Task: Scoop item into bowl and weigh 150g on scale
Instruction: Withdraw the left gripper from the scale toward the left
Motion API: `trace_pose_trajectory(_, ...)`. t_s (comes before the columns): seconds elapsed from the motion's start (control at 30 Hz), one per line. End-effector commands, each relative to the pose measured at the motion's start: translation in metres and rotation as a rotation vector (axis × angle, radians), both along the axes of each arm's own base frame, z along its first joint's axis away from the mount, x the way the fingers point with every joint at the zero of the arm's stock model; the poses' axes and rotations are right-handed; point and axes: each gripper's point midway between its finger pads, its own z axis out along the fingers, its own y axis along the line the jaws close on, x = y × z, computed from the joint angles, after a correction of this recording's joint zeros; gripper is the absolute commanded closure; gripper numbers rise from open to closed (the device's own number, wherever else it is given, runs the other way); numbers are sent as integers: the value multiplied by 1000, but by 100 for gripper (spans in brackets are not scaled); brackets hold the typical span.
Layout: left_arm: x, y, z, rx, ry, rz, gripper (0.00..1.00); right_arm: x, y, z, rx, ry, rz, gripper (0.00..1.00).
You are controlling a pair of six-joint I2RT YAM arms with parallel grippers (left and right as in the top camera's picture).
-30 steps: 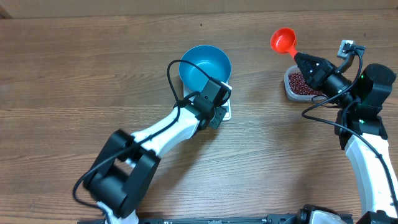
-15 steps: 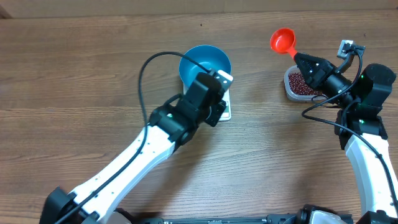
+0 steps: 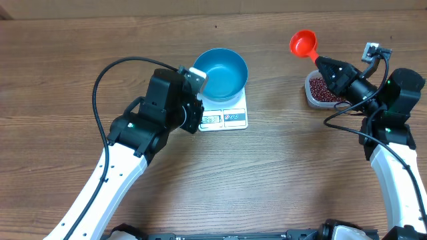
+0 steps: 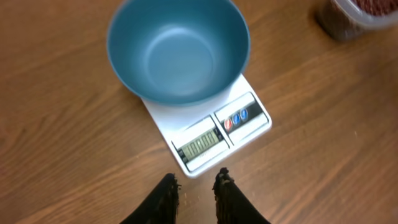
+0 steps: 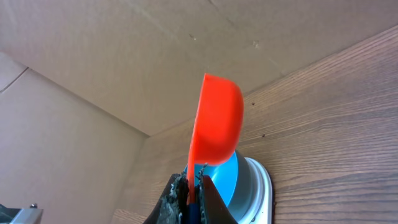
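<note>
Nearest, the left gripper (image 4: 197, 186) is seen just short of the scale's display edge, its jaws parted by a narrow gap with nothing held between them. The scale (image 4: 205, 144) is laid flat on the counter (image 3: 287, 167), and the bowl (image 4: 177, 50) is set upright on its far part. Well to the right, the beans (image 3: 325, 90) are heaped in a clear tub (image 3: 307, 90). Above it, the right gripper (image 5: 191, 182) has its jaws clamped on the handle of a red scoop (image 3: 303, 44), which is held beyond the tub's far side.
</note>
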Motion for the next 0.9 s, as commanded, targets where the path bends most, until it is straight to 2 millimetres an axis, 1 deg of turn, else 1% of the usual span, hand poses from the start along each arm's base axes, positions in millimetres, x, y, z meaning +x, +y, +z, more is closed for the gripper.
trace_pose_trajectory(0.0, -3, 0, 1, -27, 7, -57, 75, 2, -1, 13, -3, -32, 5, 96)
trace_pose_trajectory(0.07, -1, 2, 2, -39, 6, -54, 74, 1, -1, 13, -3, -32, 5, 96)
trace_pose_trajectory(0.1, 0, 3, 3, -39, 2, -49, 66, 1, -1, 13, -3, -32, 5, 96)
trace_pose_trajectory(0.13, 1, 4, 3, -37, 0, -44, 46, 1, -1, 13, -3, -32, 5, 96)
trace_pose_trajectory(0.17, 2, 6, 3, -36, -3, -36, 0, 1, -1, 13, -3, -32, 5, 96)
trace_pose_trajectory(0.43, 5, 4, 6, -43, -18, -33, 0, 0, 1, 13, -1, -32, 16, 96)
trace_pose_trajectory(0.57, 2, 10, 5, 24, -46, -98, 0, 0, 2, 13, 1, -32, 23, 96)
trace_pose_trajectory(0.63, 1, 13, 11, 36, -74, -133, 1, 0, 2, 13, 1, -32, 23, 96)
trace_pose_trajectory(0.77, -17, 14, 31, 39, -167, -326, 0, 0, 2, 13, 1, -32, 22, 96)
trace_pose_trajectory(0.8, -18, 18, 35, 38, -182, -333, 1, 0, 2, 13, 1, -33, 23, 96)
trace_pose_trajectory(0.87, -14, 30, 40, 37, -193, -293, 0, 0, 2, 13, 1, -33, 23, 96)
